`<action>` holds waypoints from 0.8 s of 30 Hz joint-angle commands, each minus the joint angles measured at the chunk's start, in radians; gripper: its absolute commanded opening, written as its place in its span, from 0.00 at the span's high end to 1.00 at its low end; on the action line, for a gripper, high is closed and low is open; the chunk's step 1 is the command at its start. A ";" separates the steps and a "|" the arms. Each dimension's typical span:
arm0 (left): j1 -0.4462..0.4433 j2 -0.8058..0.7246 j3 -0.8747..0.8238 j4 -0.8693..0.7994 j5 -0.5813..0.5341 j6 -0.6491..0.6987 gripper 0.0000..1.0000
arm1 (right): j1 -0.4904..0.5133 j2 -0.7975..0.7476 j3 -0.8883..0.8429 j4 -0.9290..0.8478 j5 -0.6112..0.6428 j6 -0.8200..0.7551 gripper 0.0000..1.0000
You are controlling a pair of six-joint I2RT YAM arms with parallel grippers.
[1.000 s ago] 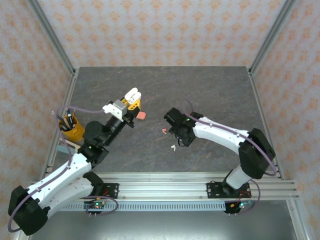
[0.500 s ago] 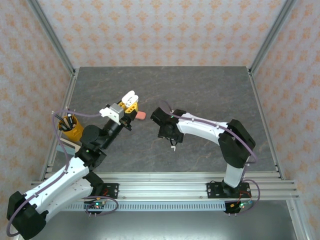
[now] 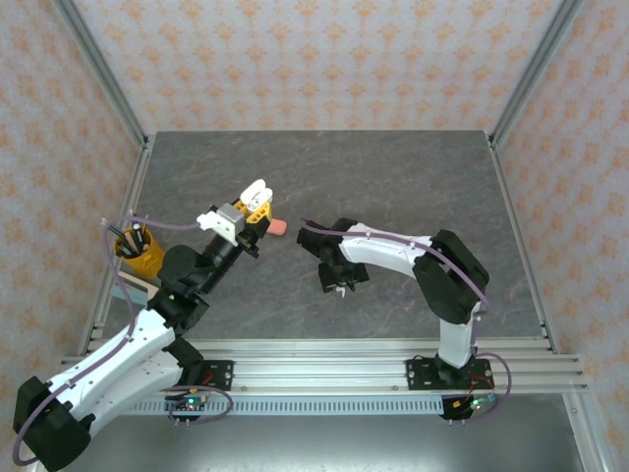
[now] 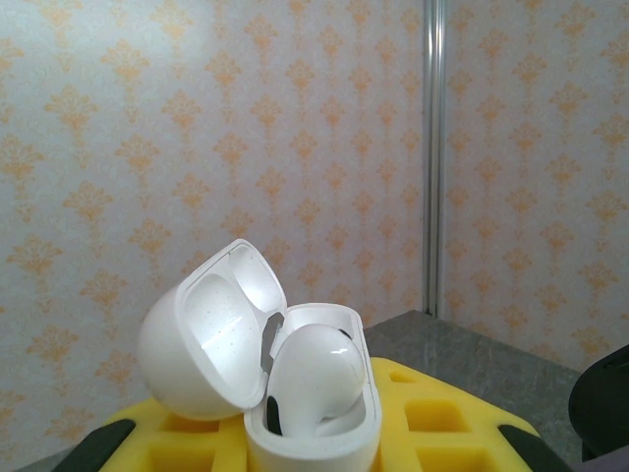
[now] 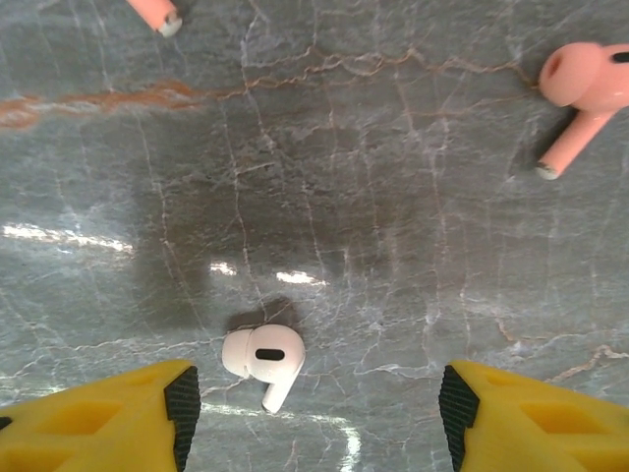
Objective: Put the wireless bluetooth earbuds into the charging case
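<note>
Closest to me, a little in from the tabletop's (image 3: 423, 177) near edge and about midway between its left and right edges, the right gripper (image 5: 319, 393) hung pointing straight down with its jaws spread wide and nothing in them. Through its wrist camera a white earbud (image 5: 262, 359) lay on the stone just below, between the two yellow fingers (image 5: 118, 418) but touching neither, its stem angled toward the near side. Past it, a coral earbud (image 5: 585, 93) lay well apart up at the right, and the stem of a second coral earbud (image 5: 154, 12) poked in at the top left. Over by the left edge stood a yellow cup (image 3: 141, 258) with dark pens in it. Farther in, the left gripper (image 3: 254, 205) was raised off the surface and clenched on the white charging case (image 4: 339, 423), held upright with its lid (image 4: 201, 344) swung back to the left. One seated white earbud (image 4: 313, 379) rested in the case's well. Just beside that gripper, on the tabletop, sat a small pink object (image 3: 279, 226); I couldn't make out what it was.
</note>
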 commanded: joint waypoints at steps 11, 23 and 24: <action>0.007 -0.005 0.011 -0.002 -0.006 -0.001 1.00 | -0.022 0.060 0.006 0.011 -0.027 -0.045 0.41; 0.006 0.006 0.009 0.005 -0.008 0.001 1.00 | -0.030 0.067 -0.007 0.040 -0.070 -0.037 0.47; 0.007 0.007 0.009 0.007 -0.007 0.002 1.00 | -0.030 0.069 -0.009 0.043 -0.073 -0.037 0.47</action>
